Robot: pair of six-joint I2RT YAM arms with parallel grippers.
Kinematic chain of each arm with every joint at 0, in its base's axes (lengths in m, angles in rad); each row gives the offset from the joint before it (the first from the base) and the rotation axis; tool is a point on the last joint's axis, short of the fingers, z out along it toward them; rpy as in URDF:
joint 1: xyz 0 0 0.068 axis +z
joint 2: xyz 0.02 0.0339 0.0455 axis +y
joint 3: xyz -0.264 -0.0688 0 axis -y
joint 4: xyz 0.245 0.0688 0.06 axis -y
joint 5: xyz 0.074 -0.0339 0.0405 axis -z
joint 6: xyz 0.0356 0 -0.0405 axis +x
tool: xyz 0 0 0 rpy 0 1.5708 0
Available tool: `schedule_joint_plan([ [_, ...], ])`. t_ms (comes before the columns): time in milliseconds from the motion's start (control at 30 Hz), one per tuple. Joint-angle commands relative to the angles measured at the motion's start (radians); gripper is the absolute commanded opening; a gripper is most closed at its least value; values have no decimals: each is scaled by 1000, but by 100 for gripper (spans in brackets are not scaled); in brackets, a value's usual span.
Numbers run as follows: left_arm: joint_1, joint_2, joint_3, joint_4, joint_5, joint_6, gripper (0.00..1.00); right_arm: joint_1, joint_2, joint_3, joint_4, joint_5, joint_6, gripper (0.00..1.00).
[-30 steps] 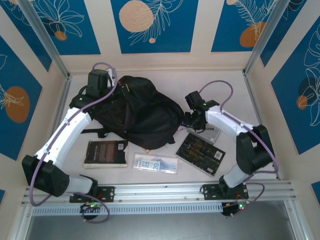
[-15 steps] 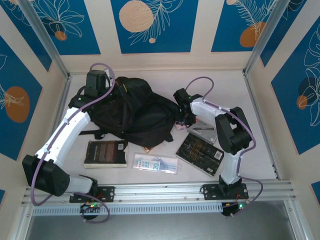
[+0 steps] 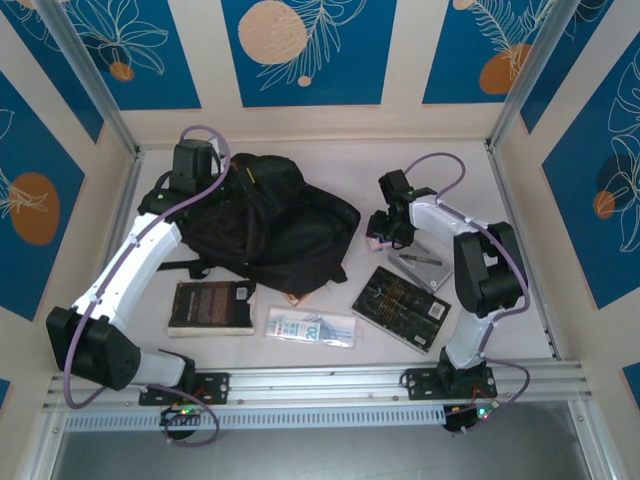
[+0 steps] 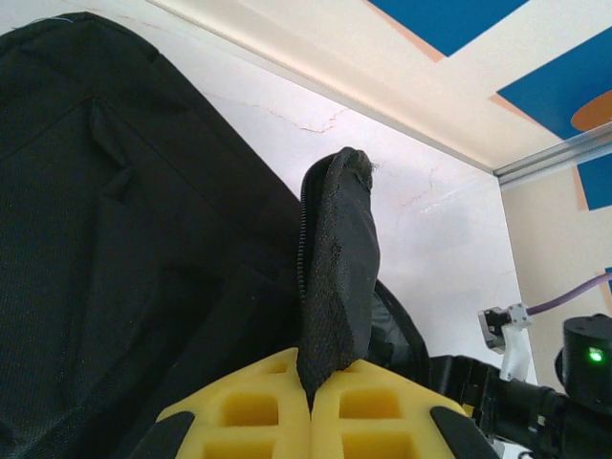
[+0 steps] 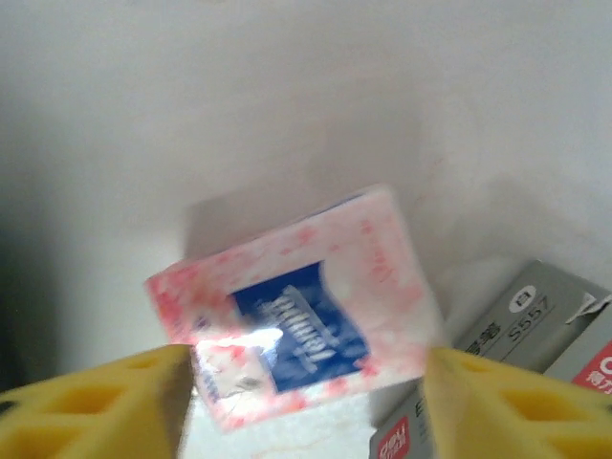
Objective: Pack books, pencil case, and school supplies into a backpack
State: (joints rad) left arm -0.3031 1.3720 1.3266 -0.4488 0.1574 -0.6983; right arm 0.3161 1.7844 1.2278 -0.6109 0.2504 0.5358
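From above, the backpack (image 3: 275, 225) is seen slumped on the table (image 3: 450, 170), with the pencil case (image 3: 310, 327), the brown-black book (image 3: 210, 306) and the gold-patterned book (image 3: 400, 308) laid out in front of it, unpacked. At the left wrist, the left fingers (image 4: 251, 413) are pressed together on the bag's black zip flap (image 4: 337, 268), which is held upright. At the right wrist, the right fingers (image 5: 105, 402) are spread wide, with the pink-and-white box (image 5: 296, 311) framed between them, blurred and askew; contact cannot be judged. A skewed close could flick the box away, and a slipped flap would shut the opening.
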Motion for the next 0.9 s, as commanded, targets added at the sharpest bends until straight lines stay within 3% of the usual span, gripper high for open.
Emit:
schedule_joint_plan([
  [0, 11, 6, -9, 20, 28, -1, 0, 25, -48, 9, 8, -41, -113, 95],
  [33, 12, 6, -9, 21, 30, 0, 0, 28, -42, 19, -6, -20, -142, 99],
  [200, 13, 1, -7, 21, 28, 5, 0, 31, 30, 83, -75, 80, -263, 99],
  [433, 13, 4, -4, 18, 30, 8, 0, -1, 48, 52, -33, 32, -264, 94],
  [867, 15, 8, -3, 22, 46, 6, 0, -1, 148, 48, -22, -17, -254, 95],
])
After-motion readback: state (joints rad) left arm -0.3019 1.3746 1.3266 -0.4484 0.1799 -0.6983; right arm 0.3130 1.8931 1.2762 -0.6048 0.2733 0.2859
